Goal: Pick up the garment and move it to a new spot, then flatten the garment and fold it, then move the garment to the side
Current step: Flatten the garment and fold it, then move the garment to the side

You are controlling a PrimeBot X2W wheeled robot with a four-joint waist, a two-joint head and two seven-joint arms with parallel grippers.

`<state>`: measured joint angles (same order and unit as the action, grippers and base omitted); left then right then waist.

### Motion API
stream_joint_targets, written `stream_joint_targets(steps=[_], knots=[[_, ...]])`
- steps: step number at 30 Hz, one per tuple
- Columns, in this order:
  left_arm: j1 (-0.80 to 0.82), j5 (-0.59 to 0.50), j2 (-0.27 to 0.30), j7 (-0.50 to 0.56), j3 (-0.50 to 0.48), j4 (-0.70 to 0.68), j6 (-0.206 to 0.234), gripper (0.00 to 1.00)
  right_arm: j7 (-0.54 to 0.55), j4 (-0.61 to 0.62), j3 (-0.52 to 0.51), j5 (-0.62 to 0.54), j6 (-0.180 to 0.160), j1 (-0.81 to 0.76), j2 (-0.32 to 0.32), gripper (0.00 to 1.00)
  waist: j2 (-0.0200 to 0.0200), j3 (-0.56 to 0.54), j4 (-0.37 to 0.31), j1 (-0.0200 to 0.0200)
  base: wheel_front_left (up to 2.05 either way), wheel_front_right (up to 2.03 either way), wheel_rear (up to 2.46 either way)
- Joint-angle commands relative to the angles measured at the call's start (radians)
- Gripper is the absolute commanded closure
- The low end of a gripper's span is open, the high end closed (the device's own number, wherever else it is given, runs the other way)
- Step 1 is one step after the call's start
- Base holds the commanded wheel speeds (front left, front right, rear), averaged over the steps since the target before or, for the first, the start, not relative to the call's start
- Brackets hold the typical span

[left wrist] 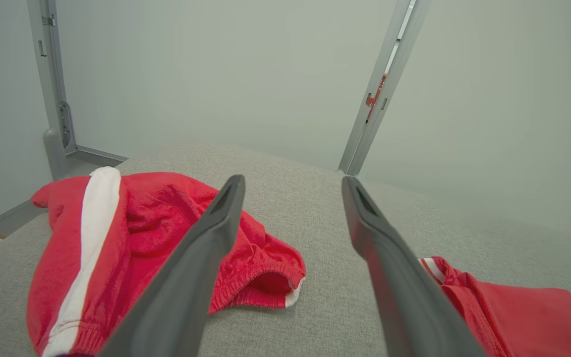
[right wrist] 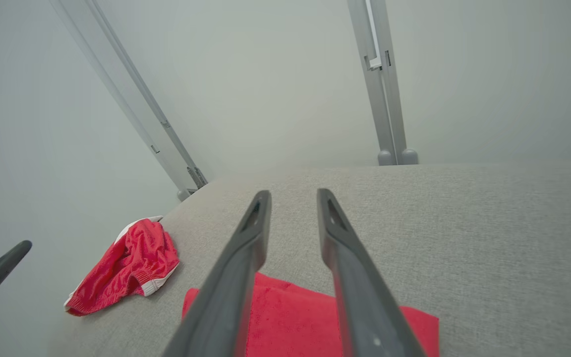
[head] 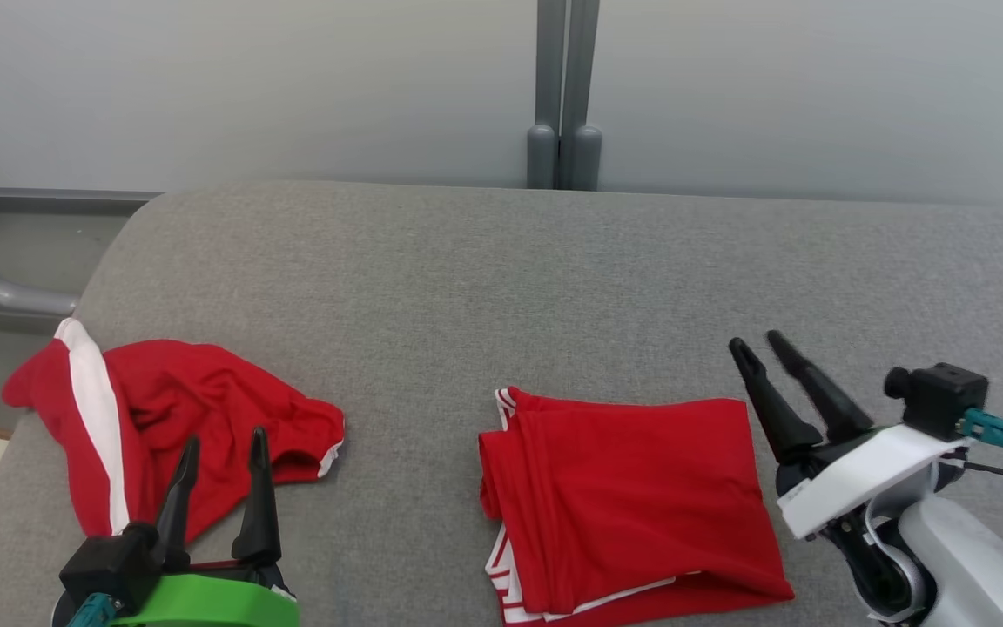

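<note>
Near edge of the grey cushion (head: 467,279): the left gripper (head: 225,435) hangs with fingers wide apart and empty above the crumpled red garment (head: 197,409), which is white-striped and lies at the left edge. The right gripper (head: 754,340), fingers parted and empty, is just beside the folded red garment (head: 632,496). Grey posts (head: 564,87) stand beyond the far edge.

Folded red garment (head: 632,496), white-trimmed, laid flat just left of right gripper (head: 754,340), not touched. Crumpled red garment (head: 197,409), white-striped, heaped ahead of left gripper (head: 225,435).
</note>
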<state>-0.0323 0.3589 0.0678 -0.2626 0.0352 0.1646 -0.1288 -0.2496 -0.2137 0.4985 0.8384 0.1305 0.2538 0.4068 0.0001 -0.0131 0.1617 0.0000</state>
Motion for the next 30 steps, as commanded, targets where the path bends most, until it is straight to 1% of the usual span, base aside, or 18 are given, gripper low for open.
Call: stream_joint_targets(steps=[1, 2, 3, 5, 6, 8, 10, 12, 14, 17, 20, 26, 28, 30], knots=[[-0.013, -0.009, -0.002, -0.003, -0.004, -0.007, -0.003, 0.0, -0.008, 0.008, -0.039, -0.032, 0.0, -0.026, 0.004, 0.0, -0.0001, -0.006, -0.027, 0.0, 0.0, 0.0, 0.0], [-0.012, -0.01, -0.003, -0.003, -0.006, -0.009, -0.003, 0.0, -0.011, 0.01, -0.069, -0.049, 0.0, -0.035, 0.003, 0.0, -0.0001, -0.007, -0.033, 0.0, 0.0, 0.0, 0.0], [-0.01, -0.014, -0.003, -0.003, -0.011, -0.014, -0.003, 0.0, -0.014, 0.016, -0.142, -0.103, 0.0, -0.062, -0.011, 0.0, -0.0001, -0.008, -0.045, 0.0, 0.0, 0.0, 0.0], [-0.009, -0.024, -0.003, -0.003, -0.012, -0.018, -0.003, 0.0, -0.015, 0.025, -0.218, -0.168, 0.0, -0.089, -0.036, 0.0, -0.0001, -0.008, -0.058, 0.0, 0.0, 0.0, 0.0], [-0.008, -0.045, 0.004, -0.003, -0.013, -0.019, -0.003, 0.0, -0.015, 0.038, -0.263, -0.214, 0.0, -0.102, -0.052, 0.0, -0.0001, -0.007, -0.064, 0.0, 0.0, 0.0, 0.0], [-0.004, -0.046, 0.0, -0.003, -0.021, -0.022, -0.002, 0.0, -0.015, 0.06, -0.33, -0.266, 0.0, -0.138, -0.096, 0.0, -0.0001, -0.006, -0.074, 0.0, 0.0, 0.0, 0.0], [0.0, -0.056, -0.005, -0.003, -0.022, -0.022, -0.002, 0.0, -0.015, 0.068, -0.376, -0.341, 0.0, -0.172, -0.11, 0.0, -0.0001, -0.005, -0.079, 0.0, 0.0, 0.0, 0.0], [-0.002, -0.065, -0.007, -0.003, -0.024, -0.023, -0.003, 0.0, -0.015, 0.078, -0.415, -0.385, 0.0, -0.195, -0.141, 0.0, -0.0001, -0.004, -0.084, 0.0, 0.0, 0.0, 0.0], [-0.004, -0.072, -0.008, -0.003, -0.026, -0.021, -0.003, 0.0, -0.015, 0.082, -0.444, -0.433, 0.0, -0.217, -0.158, 0.0, -0.0001, -0.003, -0.088, 0.0, 0.0, 0.0, 0.0], [-0.005, -0.079, -0.011, -0.003, -0.026, -0.017, -0.003, 0.0, -0.015, 0.066, -0.456, -0.492, 0.0, -0.244, -0.169, 0.0, -0.0001, 0.0, -0.091, 0.0, 0.0, 0.0, 0.0], [-0.003, -0.084, -0.013, -0.003, -0.024, -0.015, -0.003, 0.0, -0.016, 0.055, -0.457, -0.514, 0.0, -0.249, -0.178, 0.0, -0.0001, 0.003, -0.09, 0.0, 0.0, 0.0, 0.0], [0.002, -0.085, -0.015, -0.003, -0.021, -0.013, -0.003, 0.0, -0.016, 0.042, -0.447, -0.521, 0.0, -0.241, -0.178, 0.0, -0.0001, 0.004, -0.085, 0.0, 0.0, 0.0, 0.0], [0.003, -0.083, -0.016, -0.003, -0.02, -0.011, -0.003, 0.0, -0.016, 0.031, -0.426, -0.515, 0.0, -0.238, -0.175, 0.0, -0.0001, 0.004, -0.08, 0.0, 0.0, 0.0, 0.0], [0.004, -0.081, -0.016, -0.003, -0.019, -0.01, -0.003, 0.0, -0.016, 0.007, -0.381, -0.496, 0.0, -0.226, -0.164, 0.0, -0.0001, 0.005, -0.075, 0.0, 0.0, 0.0, 0.0]])
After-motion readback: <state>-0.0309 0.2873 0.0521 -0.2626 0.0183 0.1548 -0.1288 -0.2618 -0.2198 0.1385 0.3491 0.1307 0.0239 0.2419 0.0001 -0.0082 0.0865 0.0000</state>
